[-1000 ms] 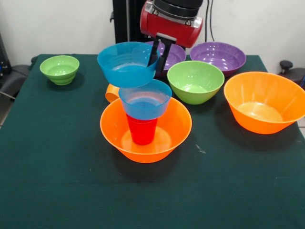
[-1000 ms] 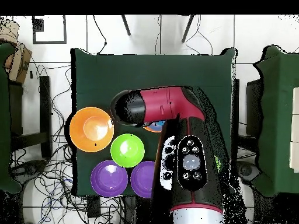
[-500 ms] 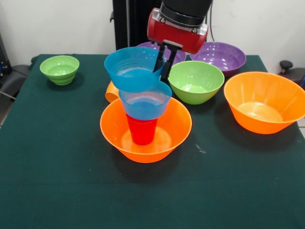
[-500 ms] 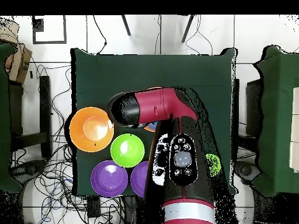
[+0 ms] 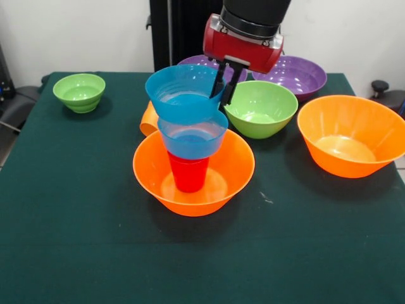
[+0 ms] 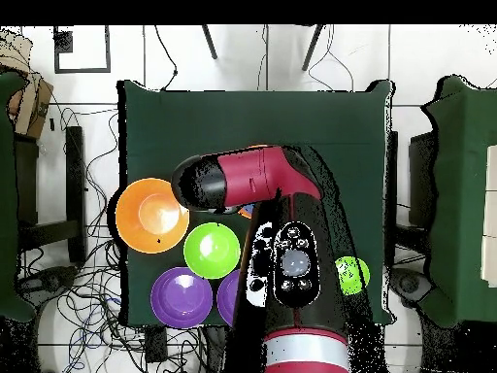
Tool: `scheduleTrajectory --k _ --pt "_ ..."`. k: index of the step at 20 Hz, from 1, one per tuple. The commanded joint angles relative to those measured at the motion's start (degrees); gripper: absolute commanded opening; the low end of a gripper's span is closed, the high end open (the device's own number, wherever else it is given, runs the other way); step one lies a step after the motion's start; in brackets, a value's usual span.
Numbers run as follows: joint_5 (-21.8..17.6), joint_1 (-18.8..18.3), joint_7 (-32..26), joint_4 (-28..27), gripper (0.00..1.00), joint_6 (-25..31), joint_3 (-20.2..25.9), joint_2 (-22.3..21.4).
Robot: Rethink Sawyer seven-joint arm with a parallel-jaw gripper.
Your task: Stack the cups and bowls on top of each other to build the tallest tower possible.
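The tool point(image 5: 224, 85) grips the right-hand rim of a blue bowl point(image 5: 183, 94), its two dark fingers closed on the bowl wall, one inside and one outside. This held blue bowl hangs tilted just above a second blue bowl point(image 5: 192, 135); whether the two touch cannot be told. The second blue bowl sits on an upright red cup point(image 5: 188, 172), which stands in the middle of a large orange bowl point(image 5: 193, 170) on the green desk point(image 5: 76, 240); together they form the tower. An orange cup point(image 5: 149, 120) lies on its side just behind the tower, mostly hidden by the blue bowls. A medium green bowl point(image 5: 259, 107) stands to the right of the held bowl, with one purple bowl point(image 5: 290, 75) behind it and another purple bowl point(image 5: 193, 61) partly covered by the arm. A second large orange bowl point(image 5: 352, 134) stands at the right edge of the desk. A small green bowl point(image 5: 80, 91) stands well apart at the far left corner. In the overhead view the arm point(image 6: 254, 180) covers the tower.
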Motion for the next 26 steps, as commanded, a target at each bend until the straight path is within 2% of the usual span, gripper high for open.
scheduleTrajectory --k 1,10,26 --pt "-4.7 0.3 -2.5 0.5 0.00 -3.6 1.5 0.5" --pt "-4.6 -0.2 -3.7 0.1 0.00 -4.0 1.6 0.9" --pt "-3.7 1.6 -0.9 0.2 0.00 -5.1 0.4 1.8"
